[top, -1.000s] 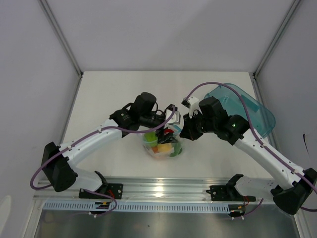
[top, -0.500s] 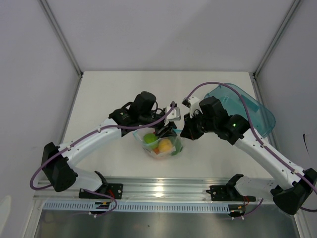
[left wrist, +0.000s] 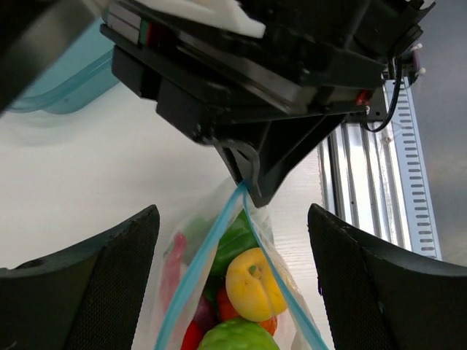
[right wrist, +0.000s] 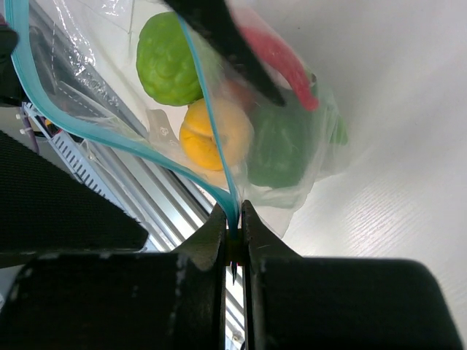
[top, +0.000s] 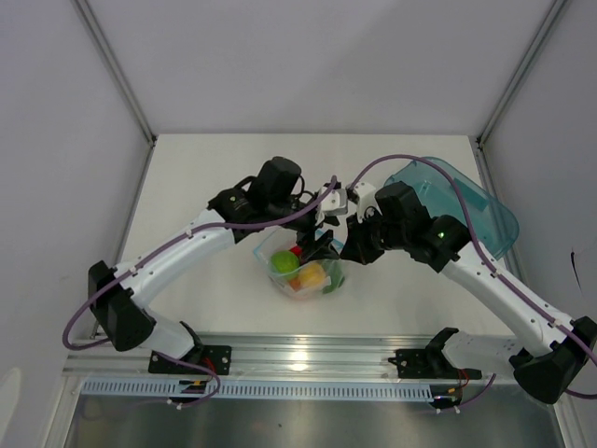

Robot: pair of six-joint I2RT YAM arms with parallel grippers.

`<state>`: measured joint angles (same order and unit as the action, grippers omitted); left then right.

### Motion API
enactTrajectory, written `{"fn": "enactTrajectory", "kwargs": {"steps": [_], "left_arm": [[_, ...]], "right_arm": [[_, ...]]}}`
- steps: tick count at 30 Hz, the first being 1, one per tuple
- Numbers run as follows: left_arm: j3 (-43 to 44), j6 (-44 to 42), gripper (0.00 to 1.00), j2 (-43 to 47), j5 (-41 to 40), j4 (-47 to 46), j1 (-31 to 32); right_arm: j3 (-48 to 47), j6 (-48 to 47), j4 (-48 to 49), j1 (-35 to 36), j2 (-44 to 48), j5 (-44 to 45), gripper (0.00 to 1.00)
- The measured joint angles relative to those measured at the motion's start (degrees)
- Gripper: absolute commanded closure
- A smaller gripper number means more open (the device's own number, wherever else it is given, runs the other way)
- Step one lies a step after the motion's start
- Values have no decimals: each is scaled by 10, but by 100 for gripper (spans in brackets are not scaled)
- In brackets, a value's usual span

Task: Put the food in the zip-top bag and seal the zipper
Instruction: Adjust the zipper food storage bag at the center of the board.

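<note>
The clear zip-top bag (top: 303, 271) lies in front of both arms and holds the food: a green lime (top: 284, 261), a yellow lemon (top: 312, 273), green and red peppers. My right gripper (top: 343, 248) is shut on the end of the light blue zipper (right wrist: 211, 124), pinching both strips between its fingertips (right wrist: 219, 233). My left gripper (top: 319, 239) is open. In the left wrist view its fingers (left wrist: 109, 284) straddle the bag's mouth without touching it, and the lemon (left wrist: 255, 284), the lime (left wrist: 237, 335) and the green pepper (left wrist: 235, 244) show inside. The zipper (left wrist: 219, 233) is parted away from the pinched end.
The translucent teal tray (top: 466, 201) stands at the right behind the right arm, also seen in the left wrist view (left wrist: 58, 73). The metal rail (top: 298, 355) runs along the near table edge, close below the bag.
My left gripper has risen a little over the bag's mouth, and its wrist has moved back. The food shows more plainly. The right gripper has kept its pinch.
</note>
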<state>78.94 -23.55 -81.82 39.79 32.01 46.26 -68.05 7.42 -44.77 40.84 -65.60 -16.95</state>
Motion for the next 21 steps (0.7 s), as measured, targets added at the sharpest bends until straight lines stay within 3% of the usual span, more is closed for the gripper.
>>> {"fn": "enactTrajectory", "kwargs": {"steps": [12,21], "left_arm": [[96,-46,22,-86,57,127,-21],[97,-49,39,-92,87,173,-27]], "right_arm": [[-11,0,-7,1,-1,0,100],[-12,-2,-9,0,-1,1,100]]}}
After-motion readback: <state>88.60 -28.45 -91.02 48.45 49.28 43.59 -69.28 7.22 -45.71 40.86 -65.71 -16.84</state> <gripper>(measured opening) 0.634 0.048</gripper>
